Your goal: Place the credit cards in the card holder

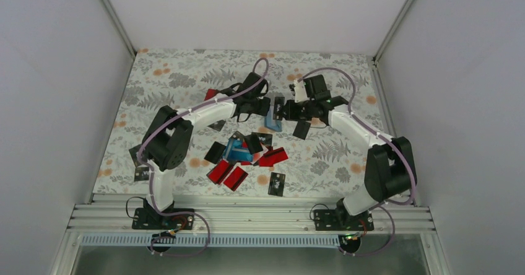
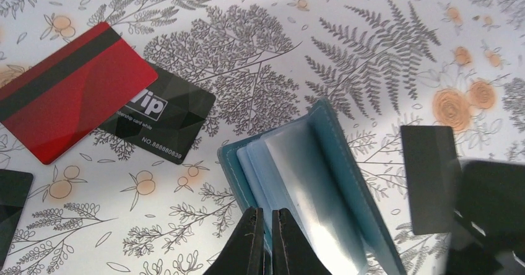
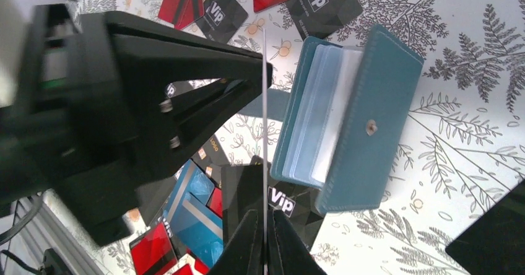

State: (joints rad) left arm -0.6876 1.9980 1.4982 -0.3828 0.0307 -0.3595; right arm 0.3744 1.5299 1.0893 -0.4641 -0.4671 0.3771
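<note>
Teal-blue and soft, one card holder (image 3: 371, 101) lies open on the flowered table (image 1: 173, 77), just beyond the middle heap and between the two hands, its stack of clear sleeves (image 2: 303, 182) fanned out; how many sleeves there are cannot be told. One left hand (image 2: 267, 213) has its fingers drawn together, tips at the near edge of the holder over the sleeves; whether it pinches anything there cannot be told. One right hand (image 3: 265, 216) is closed on one thin card (image 3: 264, 151), seen only edge-on from its own wrist, standing upright just beside the open side of the holder and not in it. In the heap near the front of the table at least three red cards (image 1: 235, 178) and two blue cards (image 1: 235, 150) lie overlapping with several black ones, and one lone black card (image 1: 277, 183) sits apart, nearest the front edge. Beside the holder, from the left wrist, one striped red card (image 2: 68, 92) overlaps one black Vip card (image 2: 164, 117)
</note>
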